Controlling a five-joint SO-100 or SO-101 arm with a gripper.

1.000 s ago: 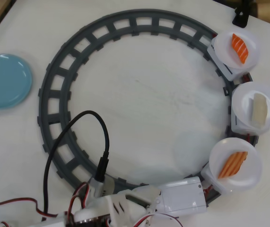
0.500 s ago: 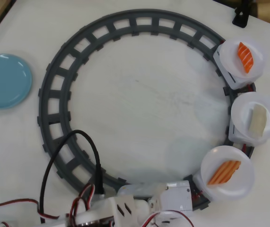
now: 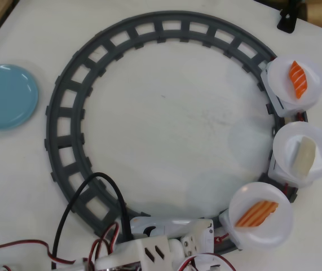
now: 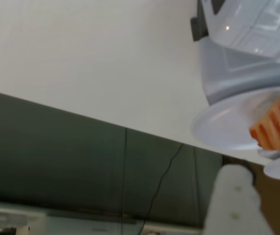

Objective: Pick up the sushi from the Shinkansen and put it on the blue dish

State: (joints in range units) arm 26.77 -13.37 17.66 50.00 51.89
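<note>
The sushi (image 3: 256,213), pale orange with lengthwise lighter stripes, lies on the round white plate of the car just behind the Shinkansen (image 3: 169,227). The train's nose is partly hidden under my arm at the bottom of the overhead view. In the wrist view the sushi (image 4: 273,125) sits on its plate at the right, below the train body (image 4: 247,54). One white finger (image 4: 234,200) of my gripper shows at the bottom right, short of the plate; the other is out of view. The blue dish (image 3: 5,96) lies empty at the far left, outside the track.
A grey circular track (image 3: 70,113) rings the middle of the table. Two further cars carry a cream-white piece (image 3: 305,157) and a red-orange striped piece (image 3: 298,79). Black and red cables (image 3: 84,192) trail from my arm (image 3: 149,251) over the track at bottom left.
</note>
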